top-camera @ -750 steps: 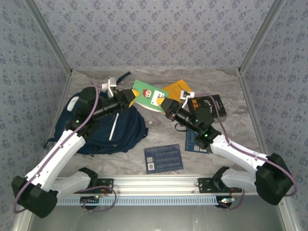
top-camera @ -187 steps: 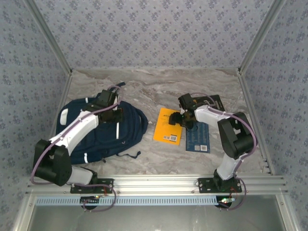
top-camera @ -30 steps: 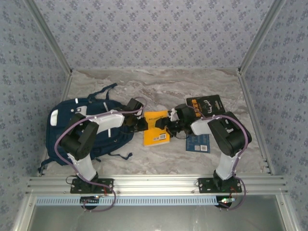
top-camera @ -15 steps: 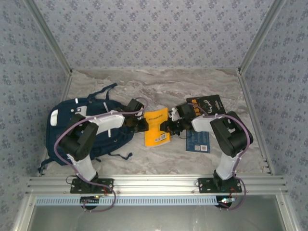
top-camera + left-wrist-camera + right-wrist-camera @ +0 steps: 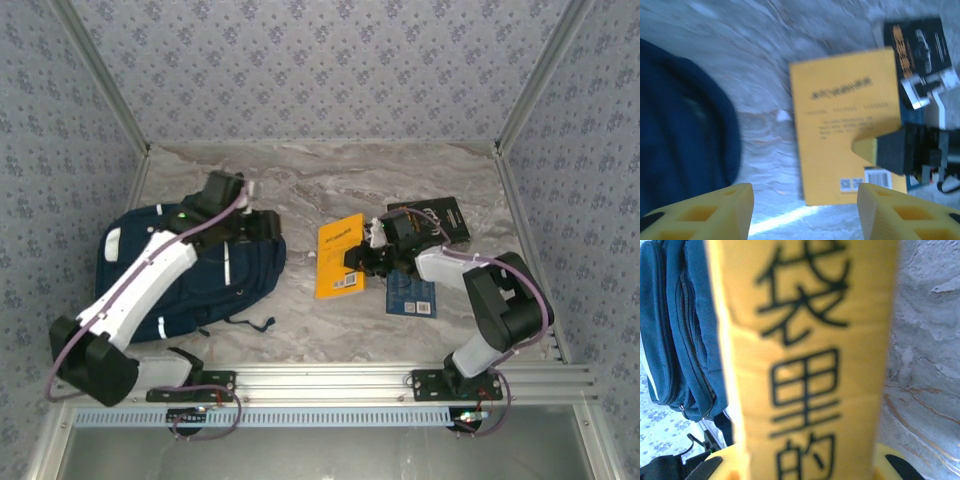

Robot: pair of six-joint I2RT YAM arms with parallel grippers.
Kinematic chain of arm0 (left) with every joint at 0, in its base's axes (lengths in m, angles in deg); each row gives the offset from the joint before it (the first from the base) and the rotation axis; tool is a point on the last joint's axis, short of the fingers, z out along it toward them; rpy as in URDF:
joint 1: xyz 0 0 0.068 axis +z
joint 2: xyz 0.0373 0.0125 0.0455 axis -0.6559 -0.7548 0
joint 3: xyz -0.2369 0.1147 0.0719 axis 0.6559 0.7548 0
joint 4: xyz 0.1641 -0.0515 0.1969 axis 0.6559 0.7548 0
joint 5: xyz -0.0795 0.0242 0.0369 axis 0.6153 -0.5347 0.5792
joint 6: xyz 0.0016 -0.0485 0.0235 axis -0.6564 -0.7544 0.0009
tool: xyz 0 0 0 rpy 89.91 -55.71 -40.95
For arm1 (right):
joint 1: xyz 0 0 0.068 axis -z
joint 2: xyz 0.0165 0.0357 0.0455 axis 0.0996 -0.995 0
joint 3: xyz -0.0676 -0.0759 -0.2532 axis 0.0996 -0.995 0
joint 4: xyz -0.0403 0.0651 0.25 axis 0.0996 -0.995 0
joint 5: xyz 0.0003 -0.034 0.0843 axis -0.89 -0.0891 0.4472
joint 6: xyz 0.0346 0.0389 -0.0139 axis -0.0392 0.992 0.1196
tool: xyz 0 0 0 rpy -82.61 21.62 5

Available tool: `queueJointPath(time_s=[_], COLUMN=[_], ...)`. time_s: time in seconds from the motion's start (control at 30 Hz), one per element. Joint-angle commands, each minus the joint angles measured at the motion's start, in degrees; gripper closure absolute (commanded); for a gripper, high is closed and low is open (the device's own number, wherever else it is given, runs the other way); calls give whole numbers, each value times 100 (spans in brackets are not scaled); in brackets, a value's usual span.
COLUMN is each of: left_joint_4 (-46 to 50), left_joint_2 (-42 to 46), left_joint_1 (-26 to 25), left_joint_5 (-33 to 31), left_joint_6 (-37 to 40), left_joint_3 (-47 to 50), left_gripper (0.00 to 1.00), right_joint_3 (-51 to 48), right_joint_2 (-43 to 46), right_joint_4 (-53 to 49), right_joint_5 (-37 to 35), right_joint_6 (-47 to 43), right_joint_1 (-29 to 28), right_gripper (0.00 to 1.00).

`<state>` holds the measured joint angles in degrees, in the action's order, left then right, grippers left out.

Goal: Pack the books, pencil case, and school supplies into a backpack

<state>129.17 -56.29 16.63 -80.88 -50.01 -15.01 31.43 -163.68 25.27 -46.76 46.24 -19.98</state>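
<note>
At table (image 5: 330, 185) centre — thin orange book (image 5: 338, 255): now clamped by right claw (image 5: 364, 258).
Left claw (image 5: 263, 226): opened wide, withdrawn to navy fabric backpack (image 5: 135, 275) edge.
Packing: still pending.

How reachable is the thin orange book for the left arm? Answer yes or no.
Likely yes: the left gripper has open jaws facing the thin orange book, with bare marble table between them. The right gripper clamps its right edge.
</note>
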Motion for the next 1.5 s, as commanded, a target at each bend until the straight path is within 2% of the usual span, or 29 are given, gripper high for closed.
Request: queueJointPath(time_s=[0.0, 0.2, 0.4, 0.67, 0.8, 0.87, 0.93, 0.97, 1.07, 1.23, 1.47], left_joint_4=[619, 503, 106, -214, -415, -210, -96, -100, -15, 343, 895], left_joint_2=[38, -506, -993, -1658, -1934, -2106, -2177, -2186, -2169, -2242, -2083], left_joint_1=[787, 1427, 1469, 1469, 1436, 1387, 1368, 1349, 1044, 127, -741], left_joint_5=[-202, -612, -223, 182, 325, 112, 80, 97, 40, -155, 34], left_joint_6=[257, 363, 219, 166, 259, 436, 520, 548, 778, 1058, 1184], left_joint_3=[335, 519, 484, 384, 242, 62, 26, 19, -177, -994, -2039], left_gripper=[43, 42, 44, 55, 70, 79, 95, 100, 100, 100, 100], right_joint_3=[-25, -119, -384, -634, -680, -710, -773, -794, -813, -996, -1012], right_joint_2=[301, 327, 322, 161, 2, 47, 240, 348, 793, 1784, 3202], right_joint_4=[-196, -199, -101, 250, 451, 486, 438, 357, -156, -807, -1866], right_joint_5=[-209, -102, 42, 158, 266, 265, 112, -14, -555, -1645, -2937], right_joint_6=[-254, -222, -241, -194, -132, -83, -82, -123, -324, -371, -392], right_joint_1=[-59, -90, -86, -37, -33, -25, -16, -20, -23, 4, -30], right_gripper=[100, 100, 100, 100, 100, 100, 100, 100, 100, 100, 100])
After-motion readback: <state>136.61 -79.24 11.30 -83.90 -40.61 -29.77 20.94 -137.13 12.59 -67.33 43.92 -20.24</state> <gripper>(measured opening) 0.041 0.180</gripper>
